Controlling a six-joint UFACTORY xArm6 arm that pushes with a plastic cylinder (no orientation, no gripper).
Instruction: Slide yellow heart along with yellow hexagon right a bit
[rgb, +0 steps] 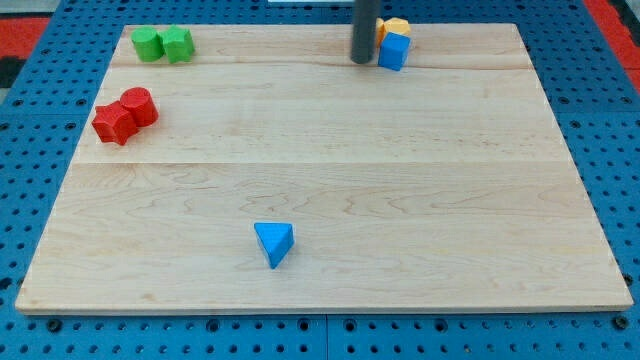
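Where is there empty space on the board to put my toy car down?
The wide middle is bare, between the red blocks and the board's right edge, above the blue triangle. The top is crowded: green blocks left, and my tip beside the blue block and yellow block.

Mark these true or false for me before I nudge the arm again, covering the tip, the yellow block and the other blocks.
1. My tip sits just to the view's left of the yellow block. True.
2. A blue block touches the yellow block. True.
3. The blue triangle lies at the view's top right. False: it lies near the view's bottom, left of centre.
4. The two green blocks are far apart. False: they sit side by side at the view's top left.
5. Two red blocks sit together near the board's left edge. True.
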